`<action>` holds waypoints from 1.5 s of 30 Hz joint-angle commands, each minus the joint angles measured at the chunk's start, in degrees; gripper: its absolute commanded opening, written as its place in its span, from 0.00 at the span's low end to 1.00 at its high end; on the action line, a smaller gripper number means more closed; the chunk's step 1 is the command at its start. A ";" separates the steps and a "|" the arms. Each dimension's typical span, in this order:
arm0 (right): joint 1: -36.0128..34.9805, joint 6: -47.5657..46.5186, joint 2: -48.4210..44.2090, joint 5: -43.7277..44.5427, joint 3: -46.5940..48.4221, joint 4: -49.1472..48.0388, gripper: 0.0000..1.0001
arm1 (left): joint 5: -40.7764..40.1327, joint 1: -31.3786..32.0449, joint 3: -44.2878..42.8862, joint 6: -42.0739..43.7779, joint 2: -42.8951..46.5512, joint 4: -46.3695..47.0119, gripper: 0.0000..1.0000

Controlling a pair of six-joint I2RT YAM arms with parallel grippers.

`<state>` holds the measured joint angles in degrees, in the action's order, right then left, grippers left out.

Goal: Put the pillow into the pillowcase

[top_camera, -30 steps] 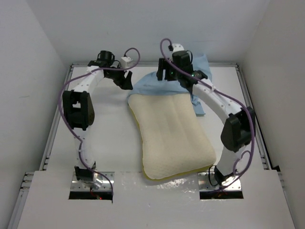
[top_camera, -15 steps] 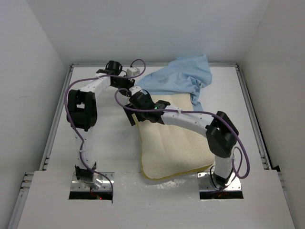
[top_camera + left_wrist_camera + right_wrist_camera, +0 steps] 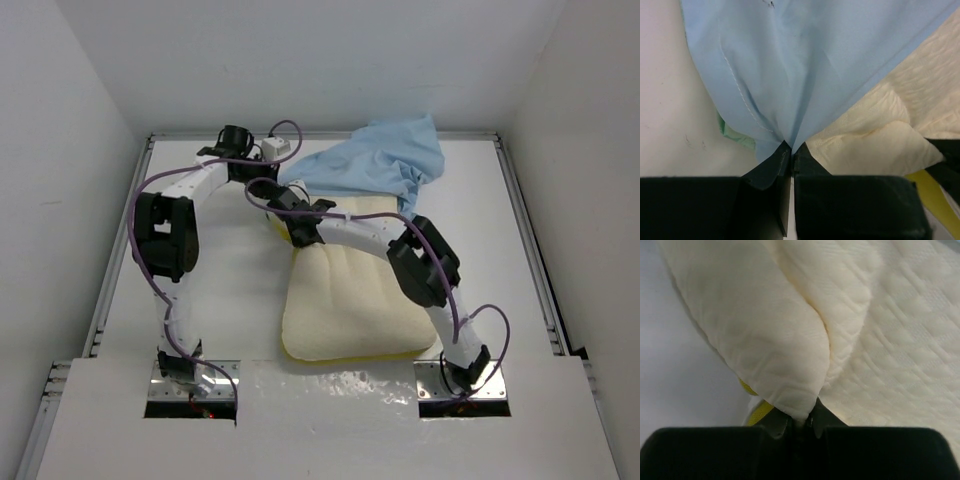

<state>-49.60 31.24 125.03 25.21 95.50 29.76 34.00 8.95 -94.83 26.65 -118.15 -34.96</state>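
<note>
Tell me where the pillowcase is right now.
In the top view the pillowcase lies bunched at the back, right of centre, draped over the pillow's far end; the left fingers pinch its left edge.

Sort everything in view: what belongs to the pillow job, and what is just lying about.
Belongs to the job:
- pillow
- pillowcase
- left gripper, fingers shut on the pillowcase
- right gripper, fingers shut on the pillow's left edge

Just there:
- table
- enclosure walls
No other loose item shows.
</note>
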 commanded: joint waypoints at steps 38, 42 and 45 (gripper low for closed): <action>11.72 9.36 -14.11 -5.35 -5.42 -16.49 0.00 | 4.85 -0.25 0.16 12.63 9.69 -8.45 0.00; 11.81 9.89 -13.59 -3.95 -5.42 -16.57 0.00 | 9.50 0.28 -0.35 14.73 9.95 -13.18 0.00; 12.78 11.03 -9.65 -4.02 -2.10 -17.10 0.00 | 11.97 1.68 -0.89 14.06 10.22 -13.65 0.00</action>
<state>-37.23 39.70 113.89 19.51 87.96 17.10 41.25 9.41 -94.80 38.39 -109.97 -46.09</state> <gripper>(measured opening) 0.068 0.003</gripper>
